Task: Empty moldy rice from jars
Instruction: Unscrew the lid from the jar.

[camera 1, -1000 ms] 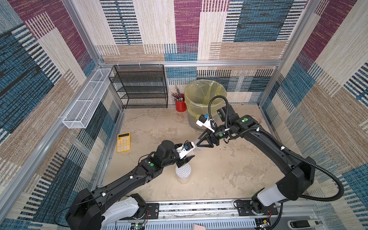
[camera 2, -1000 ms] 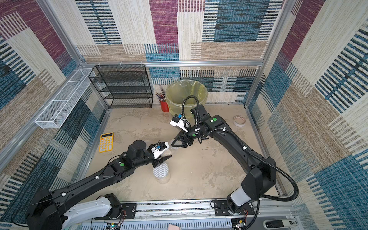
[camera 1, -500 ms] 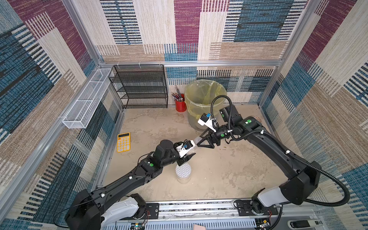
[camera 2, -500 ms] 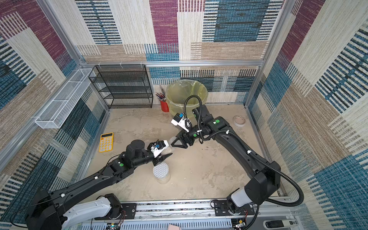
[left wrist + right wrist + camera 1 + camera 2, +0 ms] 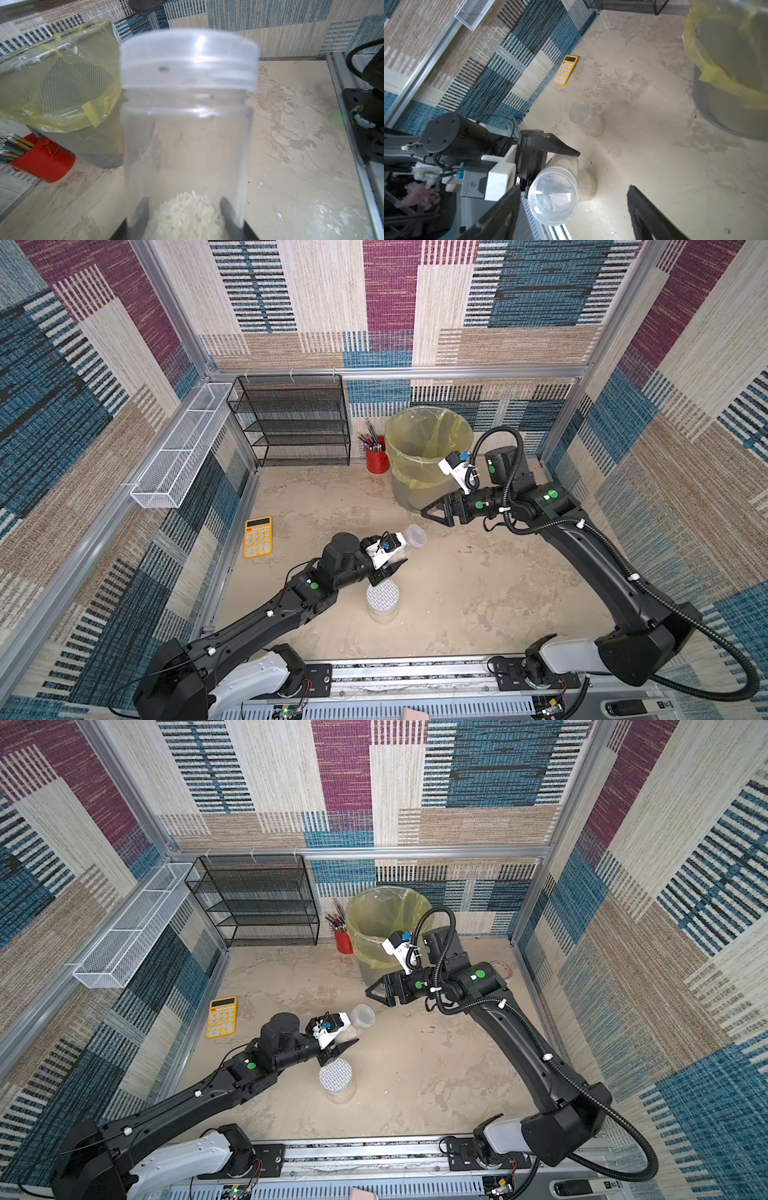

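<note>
My left gripper (image 5: pixel 395 566) is shut on the base of a clear jar (image 5: pixel 415 536), held tilted above the table with its clear lid (image 5: pixel 189 60) on. Moldy rice (image 5: pixel 187 214) lies at the jar's base between the fingers (image 5: pixel 143 212). Just below stands a jar with a white grid lid (image 5: pixel 382 597), also seen in a top view (image 5: pixel 335 1075). A third clear jar (image 5: pixel 583 118) stands on the table beyond; the left arm hides it in both top views. My right gripper (image 5: pixel 432 519) is open, facing the held jar's lid (image 5: pixel 553 196) a short way off.
A mesh bin with a yellow bag (image 5: pixel 428 456) stands at the back, right behind the right gripper. A red pencil cup (image 5: pixel 377 456) is beside it, and a black wire rack (image 5: pixel 291 423) fills the back left. A yellow calculator (image 5: pixel 257 537) lies by the left wall.
The right gripper has opened wider and drawn back up and to the right, away from the held jar's lid. The left arm and its jar have stayed put.
</note>
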Controlling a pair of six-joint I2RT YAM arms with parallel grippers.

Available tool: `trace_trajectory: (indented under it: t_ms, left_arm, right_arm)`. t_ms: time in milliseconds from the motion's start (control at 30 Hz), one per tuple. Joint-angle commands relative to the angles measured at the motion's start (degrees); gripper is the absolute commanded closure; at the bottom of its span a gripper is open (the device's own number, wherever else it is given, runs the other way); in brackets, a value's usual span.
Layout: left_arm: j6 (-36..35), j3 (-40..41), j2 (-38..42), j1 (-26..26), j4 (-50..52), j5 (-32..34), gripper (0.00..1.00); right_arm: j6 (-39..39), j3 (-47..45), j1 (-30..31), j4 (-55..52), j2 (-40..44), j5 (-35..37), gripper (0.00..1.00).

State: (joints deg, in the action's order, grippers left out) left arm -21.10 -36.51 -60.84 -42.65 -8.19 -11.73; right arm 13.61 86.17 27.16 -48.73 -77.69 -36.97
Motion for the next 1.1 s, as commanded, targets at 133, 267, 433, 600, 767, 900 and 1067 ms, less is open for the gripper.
trace_trajectory:
  t_ms: [133, 267, 433, 600, 767, 900, 1067]
  left_arm:
    - [-2.4, 0.1, -2.0, 0.0, -5.6, 3.0, 1.0]
    - [-2.4, 0.2, -2.9, 0.0, -6.9, 2.9, 1.0]
    - [-2.7, -0.1, -3.6, 0.0, -6.7, 2.7, 1.0]
    - [-3.1, -0.6, -3.8, 0.0, -6.3, 2.7, 1.0]
    - [-3.4, -1.2, -3.9, 0.0, -5.8, 2.6, 1.0]
    - [-3.3, -1.5, -4.5, 0.0, -5.8, 2.5, 1.0]
    - [-3.6, -1.9, -4.9, -0.1, -5.2, 2.7, 1.0]
  right_arm:
    - [21.0, -4.0, 1.1, -4.4, 2.7, 5.1, 0.19]
    - [23.1, -4.5, 3.3, -5.1, 1.4, 5.5, 0.19]
    - [22.9, 0.8, 5.3, -6.2, -2.4, 6.7, 0.19]
    - [20.8, 4.7, 6.0, -8.6, -6.6, 7.6, 0.19]
    - [19.6, 7.0, 6.8, -11.0, -8.5, 9.4, 0.18]
    - [19.4, 7.7, 7.1, -11.1, -8.7, 9.5, 0.19]
    - [19.3, 7.6, 7.7, -10.9, -9.5, 8.7, 0.22]
